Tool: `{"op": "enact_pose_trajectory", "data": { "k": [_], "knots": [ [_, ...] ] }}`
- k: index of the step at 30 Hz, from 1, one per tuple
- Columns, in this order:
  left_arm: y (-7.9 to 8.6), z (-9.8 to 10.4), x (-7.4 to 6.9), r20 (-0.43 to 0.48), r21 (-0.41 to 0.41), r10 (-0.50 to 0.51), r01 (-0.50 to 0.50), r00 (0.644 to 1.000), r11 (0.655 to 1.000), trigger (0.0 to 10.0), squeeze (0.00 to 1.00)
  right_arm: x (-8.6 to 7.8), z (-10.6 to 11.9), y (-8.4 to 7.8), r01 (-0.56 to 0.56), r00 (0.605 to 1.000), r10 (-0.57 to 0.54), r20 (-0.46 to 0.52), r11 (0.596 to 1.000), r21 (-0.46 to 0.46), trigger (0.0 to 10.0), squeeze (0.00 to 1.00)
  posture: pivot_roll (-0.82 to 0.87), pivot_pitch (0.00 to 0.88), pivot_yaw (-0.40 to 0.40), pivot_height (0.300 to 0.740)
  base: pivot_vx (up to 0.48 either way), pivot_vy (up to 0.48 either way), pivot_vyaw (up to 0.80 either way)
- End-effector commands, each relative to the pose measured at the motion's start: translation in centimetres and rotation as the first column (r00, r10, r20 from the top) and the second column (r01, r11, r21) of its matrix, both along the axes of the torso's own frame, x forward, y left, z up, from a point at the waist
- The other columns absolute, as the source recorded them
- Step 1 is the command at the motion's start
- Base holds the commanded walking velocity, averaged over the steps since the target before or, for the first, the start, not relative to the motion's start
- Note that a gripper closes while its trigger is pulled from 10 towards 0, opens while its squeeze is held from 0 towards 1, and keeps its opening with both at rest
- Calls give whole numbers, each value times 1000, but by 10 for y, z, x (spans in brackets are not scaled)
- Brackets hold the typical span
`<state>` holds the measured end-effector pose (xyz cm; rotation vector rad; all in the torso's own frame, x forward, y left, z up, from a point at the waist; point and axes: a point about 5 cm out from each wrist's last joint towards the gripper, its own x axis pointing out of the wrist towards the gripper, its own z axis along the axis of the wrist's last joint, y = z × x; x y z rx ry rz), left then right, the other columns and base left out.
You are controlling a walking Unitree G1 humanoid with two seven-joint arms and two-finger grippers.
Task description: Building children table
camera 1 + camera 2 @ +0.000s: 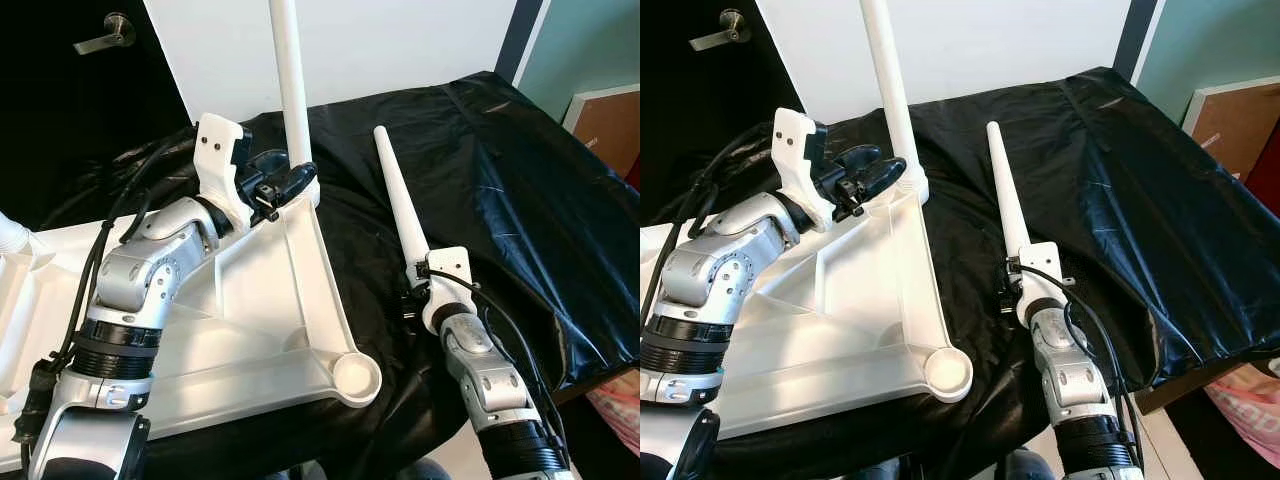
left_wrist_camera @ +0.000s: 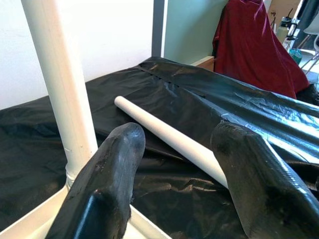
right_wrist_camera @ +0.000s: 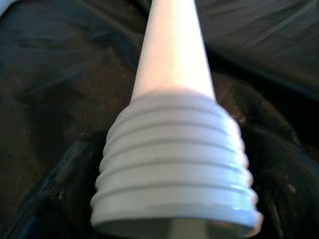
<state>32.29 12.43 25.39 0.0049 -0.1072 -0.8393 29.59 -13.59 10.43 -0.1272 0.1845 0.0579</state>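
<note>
A white children's table top (image 1: pixel 250 320) lies upside down on the black sheet. One white leg (image 1: pixel 290 90) stands upright in its far corner socket. My left gripper (image 1: pixel 290 180) hovers at that leg's base, open; in the left wrist view the leg (image 2: pixel 60 89) stands outside one finger (image 2: pixel 107 184), with nothing between the fingers. My right gripper (image 1: pixel 420 285) is shut on a second white leg (image 1: pixel 400 200), which slants over the sheet right of the top. That leg's threaded end (image 3: pixel 174 164) faces the right wrist camera. The near corner socket (image 1: pixel 357 378) is empty.
The black sheet (image 1: pixel 520 200) covers the work surface and drops off at the right edge (image 1: pixel 600 350). A brown board (image 1: pixel 610 125) leans at the far right. A dark door with a handle (image 1: pixel 105 38) is at the back left. Red cloth (image 2: pixel 254 45) hangs beyond.
</note>
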Motion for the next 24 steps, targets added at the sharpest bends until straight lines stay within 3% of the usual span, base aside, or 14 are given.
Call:
{"op": "enact_pose_trajectory", "data": {
  "k": [1,2,3,4,5,14,18,19,20,21,22,24],
  "knots": [
    [-2,1,-3,1,30,-90,90,996,995,10000,0,-4,-8,4,-21,998,21,-51,1000,14,10000,0,-62,73,61,740,0,0,0],
    [-2,1,-3,1,30,-90,90,996,995,10000,0,-4,-8,4,-21,998,21,-51,1000,14,10000,0,-62,73,61,740,0,0,0],
    [-1,1,-3,1,32,-89,89,996,996,10000,0,-6,-11,6,-36,997,37,-72,999,14,3608,0,-62,73,62,740,0,0,0],
    [-1,1,-3,1,32,-89,89,996,996,10000,0,-6,-11,6,-36,997,37,-72,999,14,3608,0,-62,73,62,740,0,0,0],
    [-1,2,-3,4,34,-88,87,996,996,10000,0,-7,-13,8,-45,995,47,-86,999,20,0,0,-63,75,64,740,0,0,0],
    [0,5,-2,10,34,-85,84,996,996,10000,0,-7,-11,5,-14,997,16,-74,999,29,0,0,-64,77,65,740,0,0,0],
    [0,5,-1,8,31,-84,83,996,996,10000,0,-6,1,3,4,1000,-5,28,1000,27,0,0,-64,76,67,740,0,0,0],
    [0,5,0,7,29,-84,84,996,996,10000,0,-6,13,2,7,992,-9,129,1000,16,10000,0,-66,75,69,740,0,0,0],
    [-1,5,0,3,25,-87,87,996,996,10000,0,-6,26,3,7,974,-10,226,1000,14,10000,0,-68,74,70,740,0,0,0],
    [-1,5,0,3,25,-87,87,996,996,10000,0,-6,26,3,7,974,-10,226,1000,14,10000,0,-68,74,70,740,0,0,0],
    [-2,4,1,-1,22,-95,95,996,995,10000,0,-7,38,3,6,953,-8,303,1000,8,10000,0,-70,72,70,740,0,0,0],
    [-2,4,1,-1,22,-95,95,996,995,10000,0,-7,38,3,6,953,-8,303,1000,8,10000,0,-70,72,70,740,0,0,0]
  ]
}}
